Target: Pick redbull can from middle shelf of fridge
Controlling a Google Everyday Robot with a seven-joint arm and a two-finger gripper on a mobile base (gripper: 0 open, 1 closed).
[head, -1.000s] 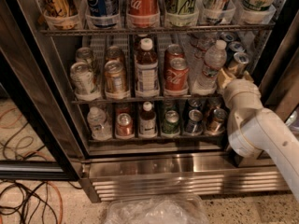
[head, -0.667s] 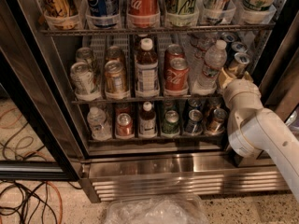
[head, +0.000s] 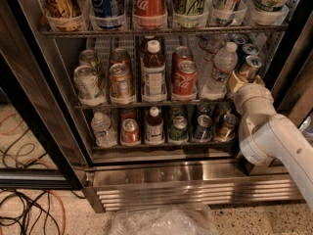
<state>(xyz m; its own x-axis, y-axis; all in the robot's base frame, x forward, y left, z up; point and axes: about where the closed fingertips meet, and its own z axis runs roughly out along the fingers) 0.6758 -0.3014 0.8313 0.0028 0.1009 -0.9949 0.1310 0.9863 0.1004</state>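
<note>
Nearest, a crumpled clear plastic bag [head: 161, 222] lies on the speckled floor, cut off by the lower edge, with thin tangled cables [head: 22, 214] to its left. Behind it stands the fridge [head: 146, 174], brushed steel with a slatted grille at its base and dark door frames. A smooth, rounded white arm [head: 279, 143] reaches in from the right and hides the right end of the racks. Its gripper [head: 239, 81] sits at the right end of the middle shelf [head: 146, 103], a thin wire rack fronted by white plastic cups. The gripper's fingers are in view, but the wrist covers where they would touch a can, so whether the gripper holds anything cannot be told. The redbull can [head: 252, 65], slim and blue-and-silver with a shiny top, stands between the gripper's fingers. Further slim cans behind it are only partly seen. To the left stand a ribbed clear water bottle [head: 222, 67] and red Coca-Cola cans [head: 185, 77]. Tall cans on the rack above are cropped.
</note>
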